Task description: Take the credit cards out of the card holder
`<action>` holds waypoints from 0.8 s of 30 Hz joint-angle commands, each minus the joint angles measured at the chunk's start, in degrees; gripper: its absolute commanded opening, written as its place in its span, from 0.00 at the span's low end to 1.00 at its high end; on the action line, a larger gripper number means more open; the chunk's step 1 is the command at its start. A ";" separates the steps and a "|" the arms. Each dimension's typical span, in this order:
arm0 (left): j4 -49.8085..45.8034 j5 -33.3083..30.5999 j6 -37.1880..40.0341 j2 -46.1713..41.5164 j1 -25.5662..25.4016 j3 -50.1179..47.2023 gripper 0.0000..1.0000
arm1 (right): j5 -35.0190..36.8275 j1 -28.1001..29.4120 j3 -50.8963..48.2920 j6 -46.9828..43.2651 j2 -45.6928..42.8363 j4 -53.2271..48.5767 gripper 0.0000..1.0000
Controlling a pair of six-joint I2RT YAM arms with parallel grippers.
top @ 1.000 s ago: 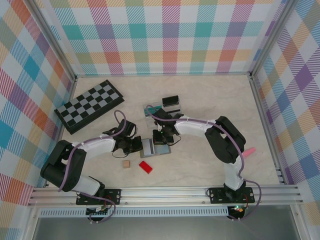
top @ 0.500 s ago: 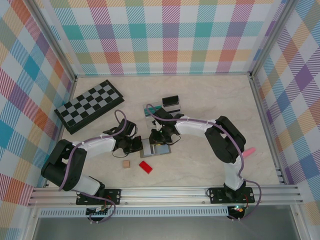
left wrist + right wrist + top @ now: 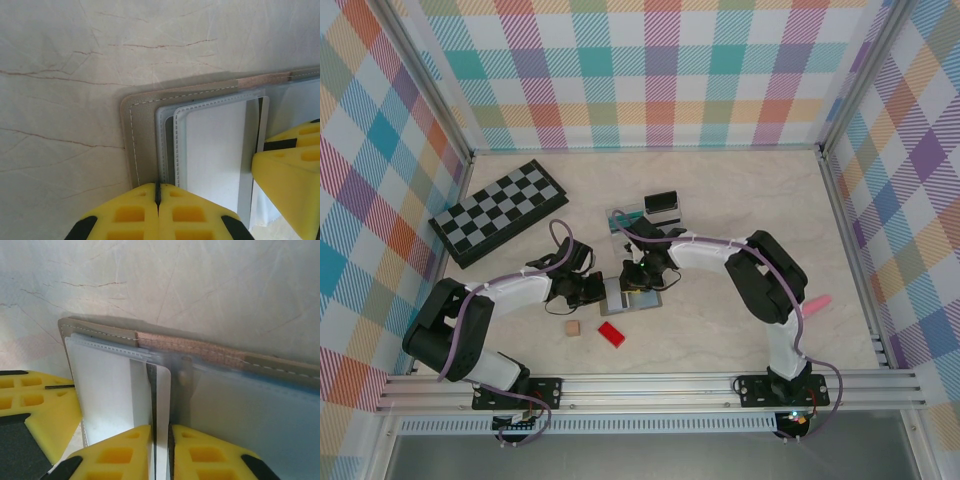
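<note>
The grey card holder (image 3: 618, 296) lies open on the table between my two grippers. My left gripper (image 3: 598, 290) is shut on its left edge, pinching the stitched border (image 3: 145, 125) at the fingertips (image 3: 158, 189). My right gripper (image 3: 161, 440) is closing on a silver-grey credit card (image 3: 162, 390) with a dark stripe, which sticks partly out of the left pocket beside the tan spine (image 3: 200, 352). In the top view the right gripper (image 3: 638, 275) sits over the holder's middle. A clear-teal card (image 3: 625, 220) and a black card (image 3: 662, 203) lie on the table behind.
A black-and-grey chessboard (image 3: 498, 212) lies at the back left. A red block (image 3: 611, 333) and a small tan cube (image 3: 573, 327) sit just in front of the holder. A pink object (image 3: 817, 301) rests at the right. Checked walls enclose the table.
My right gripper shifted slightly left and back over the holder's middle. The left arm and the holder have not moved.
</note>
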 commanded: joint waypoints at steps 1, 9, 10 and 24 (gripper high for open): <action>-3.20 -1.20 0.94 2.68 0.98 -0.83 0.00 | -3.84 0.00 0.12 -1.21 1.38 2.16 0.14; -3.76 -2.91 1.46 2.38 1.06 -0.84 0.00 | 0.08 -0.02 0.26 -2.14 -0.42 -0.02 0.02; -4.13 -3.25 1.66 2.28 1.03 -0.74 0.00 | 1.12 -0.03 0.36 -2.50 -0.99 -0.73 0.02; -5.76 -4.53 2.95 2.17 1.05 -0.35 0.00 | 6.57 -1.25 0.65 -4.30 -2.92 -5.07 0.01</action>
